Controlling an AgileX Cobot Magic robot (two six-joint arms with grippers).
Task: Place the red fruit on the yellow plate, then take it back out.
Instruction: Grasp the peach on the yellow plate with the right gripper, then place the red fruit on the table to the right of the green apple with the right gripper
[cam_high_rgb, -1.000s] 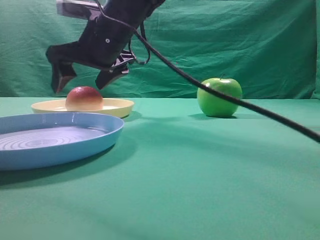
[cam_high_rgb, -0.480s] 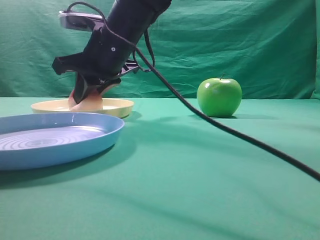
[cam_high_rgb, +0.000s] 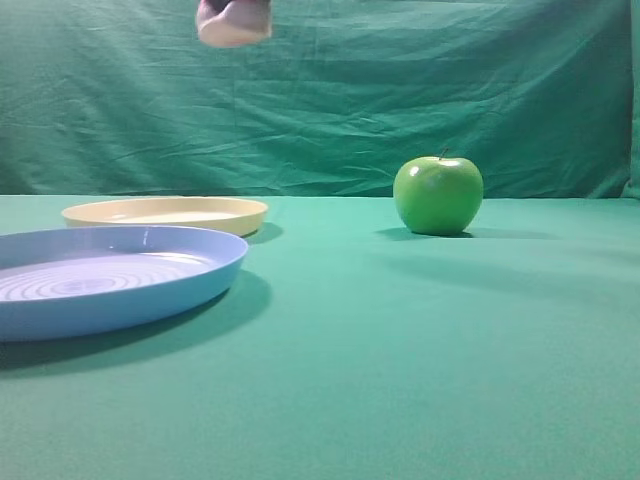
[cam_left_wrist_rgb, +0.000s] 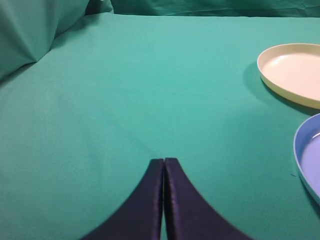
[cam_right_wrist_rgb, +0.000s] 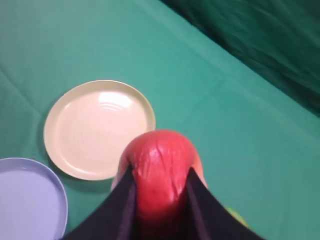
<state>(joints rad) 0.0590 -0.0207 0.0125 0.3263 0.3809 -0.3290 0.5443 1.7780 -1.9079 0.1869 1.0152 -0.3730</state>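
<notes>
fruit: red fruit (cam_right_wrist_rgb: 161, 172) sits lower centre of the right wrist view, clamped between two dark fingers (cam_right_wrist_rgb: 122, 210); red skin faces the camera, pale underside shows at the top edge of the high view (cam_high_rgb: 234, 22), upper left.
right gripper: right gripper (cam_right_wrist_rgb: 160, 200) pinched on the fruit, one finger on each flank; fruit fills the gap. Gripper body is out of the high view, only the fruit bottom shows there.
plate: yellow plate (cam_right_wrist_rgb: 70, 112) is bare, left of centre in the right wrist view, up and left of the fruit; in the high view it lies at mid left (cam_high_rgb: 240, 212), low on the cloth, fruit well above it.
key relation: fruit already off the plate and high up; plate lies below and toward frame left of the fingers, open cloth (cam_right_wrist_rgb: 210, 110) to the right and above. Likely next move is a set-down on cloth away from the plate.
fruit axis: round, no long axis to align.
nearer arm: right arm holds it; left gripper (cam_left_wrist_rgb: 164, 172) is at bottom centre of its own view, fingers pressed together, holding nothing, plate at that frame's right edge, well apart.
others: blue plate (cam_high_rgb: 200, 275) lower left, green apple (cam_high_rgb: 438, 195) right of centre, both clear of the fruit.
risk: smooth round fruit could roll when let go.
</notes>
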